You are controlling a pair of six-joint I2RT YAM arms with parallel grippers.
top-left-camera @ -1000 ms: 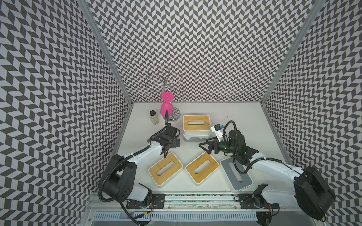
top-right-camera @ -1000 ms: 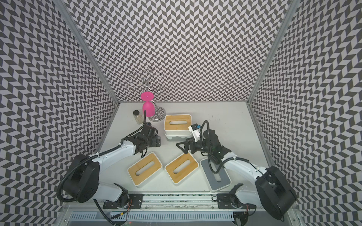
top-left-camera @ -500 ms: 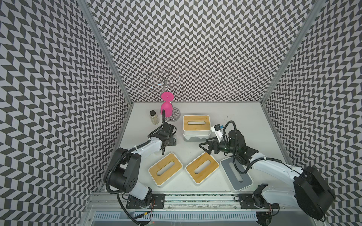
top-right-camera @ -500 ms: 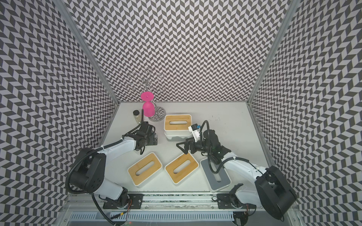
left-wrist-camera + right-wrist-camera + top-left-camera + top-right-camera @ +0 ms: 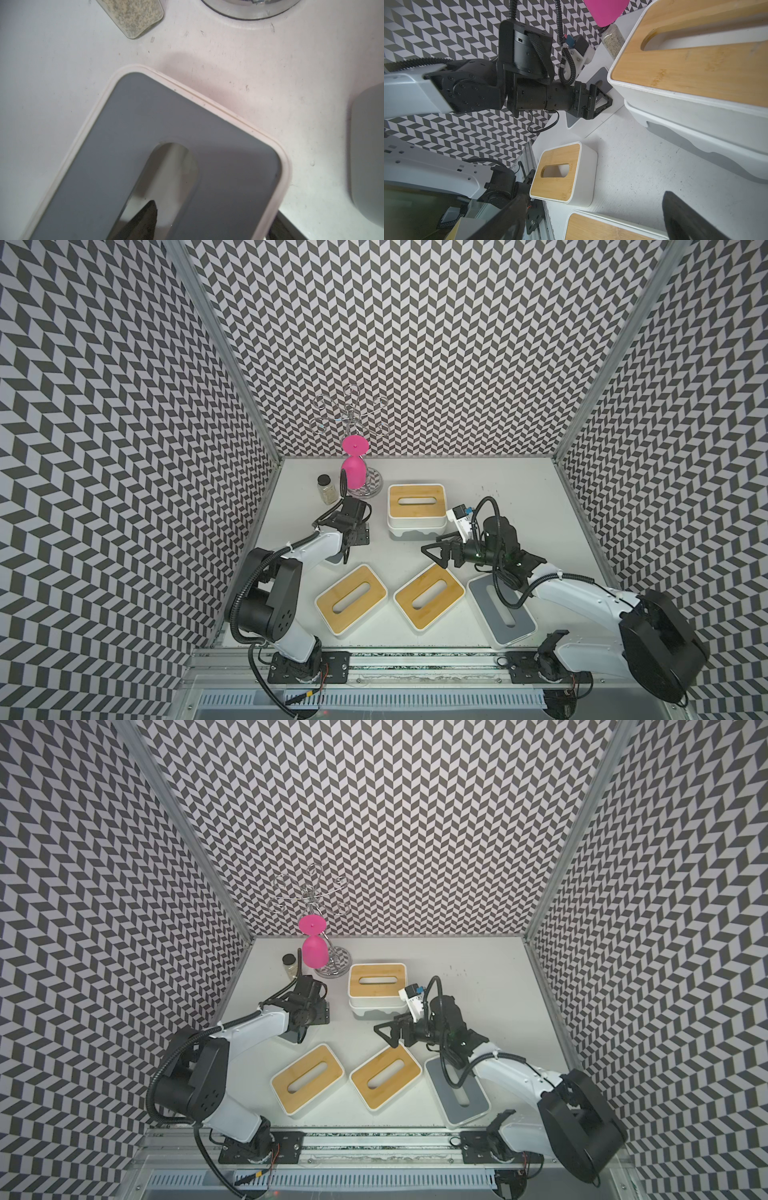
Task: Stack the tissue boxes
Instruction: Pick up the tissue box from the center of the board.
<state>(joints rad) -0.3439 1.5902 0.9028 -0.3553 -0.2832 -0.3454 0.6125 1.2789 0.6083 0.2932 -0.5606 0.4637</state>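
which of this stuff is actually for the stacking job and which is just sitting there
Job: back stack of two boxes; two front bamboo-lidded boxes; front grey-lidded box; grey-lidded box beneath the left arm.
Lying about: glass jar; pink goblet; wire stand.

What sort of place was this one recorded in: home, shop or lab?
Most likely a lab robot cell, not a home: chevron-patterned panel walls box in a white table, two robot arms are mounted on a rail at its front, and tissue boxes lie about as props.
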